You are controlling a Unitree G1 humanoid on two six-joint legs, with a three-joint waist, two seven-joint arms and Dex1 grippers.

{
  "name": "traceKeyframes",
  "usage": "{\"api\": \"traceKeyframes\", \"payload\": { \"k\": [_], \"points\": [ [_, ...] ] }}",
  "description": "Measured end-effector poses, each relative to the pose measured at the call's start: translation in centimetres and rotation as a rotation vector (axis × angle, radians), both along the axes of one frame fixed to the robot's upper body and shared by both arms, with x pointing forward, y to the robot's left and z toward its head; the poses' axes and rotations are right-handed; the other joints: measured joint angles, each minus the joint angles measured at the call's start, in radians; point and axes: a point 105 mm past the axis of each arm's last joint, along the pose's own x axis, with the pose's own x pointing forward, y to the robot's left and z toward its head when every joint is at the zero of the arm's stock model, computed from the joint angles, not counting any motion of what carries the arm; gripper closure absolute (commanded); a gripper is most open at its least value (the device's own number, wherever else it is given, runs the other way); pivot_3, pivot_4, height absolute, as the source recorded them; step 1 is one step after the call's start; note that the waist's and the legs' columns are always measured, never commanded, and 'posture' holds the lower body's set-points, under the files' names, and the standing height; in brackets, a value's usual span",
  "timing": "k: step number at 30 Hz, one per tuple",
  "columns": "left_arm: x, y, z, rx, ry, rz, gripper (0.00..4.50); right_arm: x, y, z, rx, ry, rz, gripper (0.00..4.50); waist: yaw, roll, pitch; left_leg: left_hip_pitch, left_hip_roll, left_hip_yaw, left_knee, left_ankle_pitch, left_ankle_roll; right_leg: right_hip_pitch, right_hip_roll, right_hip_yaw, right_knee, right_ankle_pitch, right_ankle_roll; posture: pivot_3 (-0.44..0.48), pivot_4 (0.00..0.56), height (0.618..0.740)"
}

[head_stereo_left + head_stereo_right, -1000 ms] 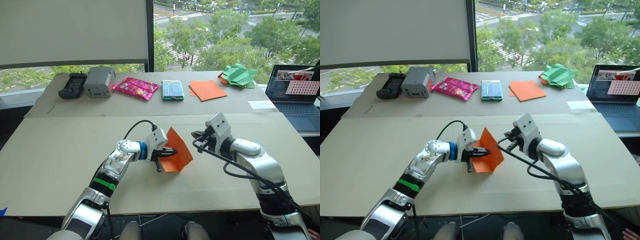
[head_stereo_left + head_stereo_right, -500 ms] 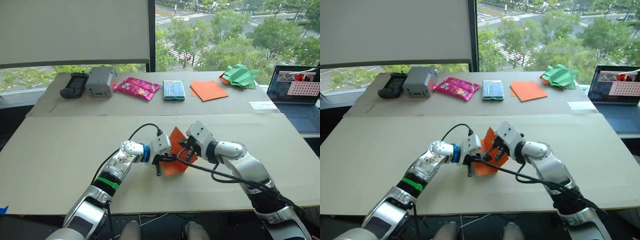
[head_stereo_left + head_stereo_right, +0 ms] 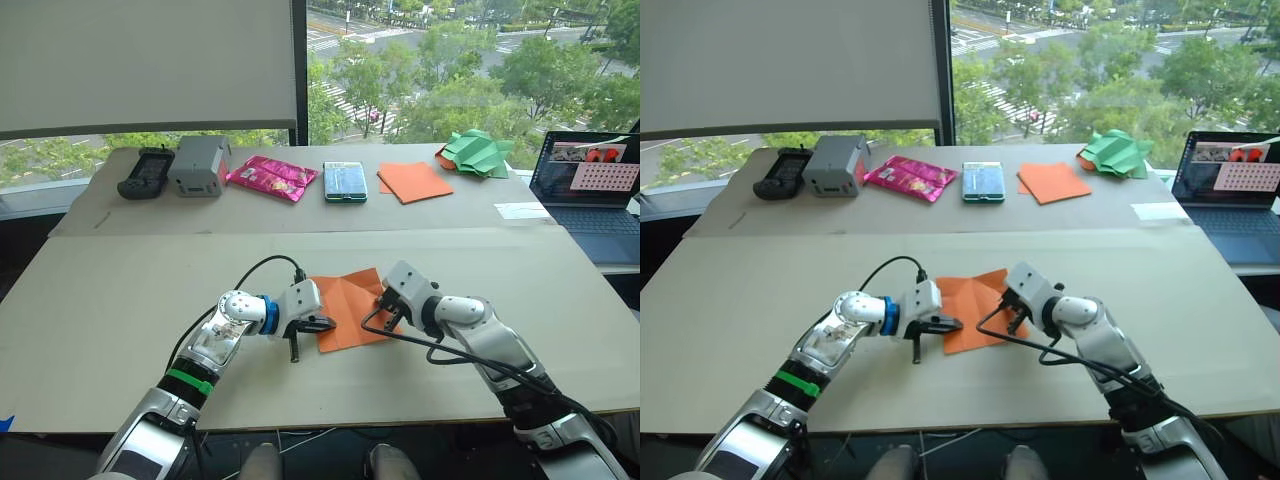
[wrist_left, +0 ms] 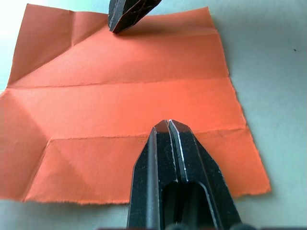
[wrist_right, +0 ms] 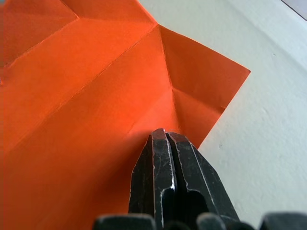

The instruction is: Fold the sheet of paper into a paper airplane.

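The thin bright orange creased sheet of paper lies flat on the beige surface, with the left tool and right tool (both clenched, tips together) pressing opposite edges.

Head stereo pair looks forward and down over the table from above. Both wrist cams sit close, aimed along their fingers at the paper. All views share it; left wrist cam also catches the right gripper.
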Motion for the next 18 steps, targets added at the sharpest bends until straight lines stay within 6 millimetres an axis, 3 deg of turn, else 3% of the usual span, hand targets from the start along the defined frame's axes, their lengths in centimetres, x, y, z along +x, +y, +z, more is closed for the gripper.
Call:
{"api": "traceKeyframes", "payload": {
  "k": [13, 18],
  "points": [
    [-1.1, 1.7, -0.1, 0.052, -0.012, -0.023, 4.5, -2.4, 2.1, -0.8, 0.057, 0.048, 0.044, 4.45, -0.011, 0.0, -0.004, 0.003, 0.0, 0.0, -0.001, -0.001, -0.001, 0.001, 0.0, 0.0, 0.0, 0.0, 0.0, 0.0, 0.15, 0.706],
    [-1.2, 2.2, 0.0, 0.064, -0.013, -0.024, 4.5, -2.2, 2.7, -0.7, 0.101, 0.031, 0.014, 4.45, -0.02, 0.0, -0.004, 0.003, 0.0, -0.001, -0.001, -0.003, -0.006, -0.002, 0.0, 0.0, 0.0, 0.0, 0.0, 0.0, 0.15, 0.706]
  ]
}}
